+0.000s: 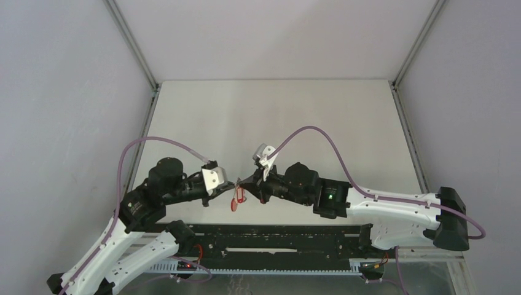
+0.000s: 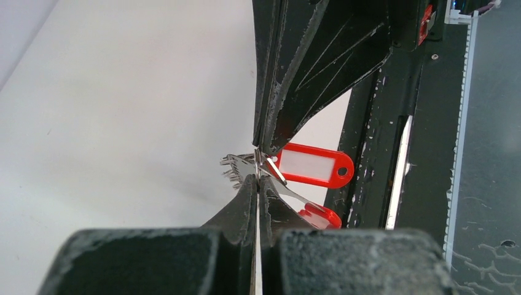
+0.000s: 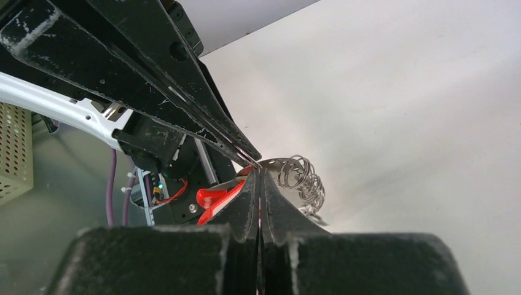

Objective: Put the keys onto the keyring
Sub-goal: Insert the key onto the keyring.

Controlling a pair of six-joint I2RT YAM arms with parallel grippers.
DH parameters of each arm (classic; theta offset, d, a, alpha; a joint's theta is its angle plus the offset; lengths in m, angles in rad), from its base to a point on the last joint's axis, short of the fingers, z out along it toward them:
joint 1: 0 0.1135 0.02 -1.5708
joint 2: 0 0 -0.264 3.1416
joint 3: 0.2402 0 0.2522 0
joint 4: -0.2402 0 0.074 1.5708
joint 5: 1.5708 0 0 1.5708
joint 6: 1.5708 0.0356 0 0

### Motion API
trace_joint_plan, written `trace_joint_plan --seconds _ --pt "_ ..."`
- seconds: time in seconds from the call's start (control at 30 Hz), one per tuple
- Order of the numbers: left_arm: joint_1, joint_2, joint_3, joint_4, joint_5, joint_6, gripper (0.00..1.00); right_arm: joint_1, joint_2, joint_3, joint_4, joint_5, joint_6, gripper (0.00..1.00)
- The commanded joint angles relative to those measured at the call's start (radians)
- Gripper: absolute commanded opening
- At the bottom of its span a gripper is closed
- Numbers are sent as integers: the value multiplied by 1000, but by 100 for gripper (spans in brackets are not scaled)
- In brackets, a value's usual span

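My two grippers meet tip to tip above the table's near edge. My left gripper (image 1: 231,184) (image 2: 258,176) is shut on a thin metal ring seen edge-on, the keyring (image 2: 258,161). Its red strap (image 1: 238,198) (image 2: 313,167) hangs from the meeting point, with a second red tag (image 2: 321,216) lower down. My right gripper (image 1: 244,182) (image 3: 259,173) is shut on the keys (image 3: 281,164); silvery wire coils (image 3: 302,179) hang just right of its tips. The wire coils stick out left of the tips in the left wrist view. The exact pinch points are hidden by the fingers.
The grey table (image 1: 276,117) stretches back to white walls with metal corner rails. The black base rail (image 1: 276,236) runs along the near edge under the grippers. Purple cables (image 1: 313,132) arc over both arms.
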Motion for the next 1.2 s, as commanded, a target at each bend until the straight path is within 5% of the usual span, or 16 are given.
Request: trace_joint_plan --seconds 0.0,0.67,1.17 --pt "-7 -18 -17 65 57 -9 0 -16 -34 -18 52 34 30 0" --pt "-5 -116 -78 296 162 -105 0 -105 -94 -134 288 -283 140 1" --pt "-5 -114 -48 396 242 -185 0 -167 -255 -141 178 -356 65 62"
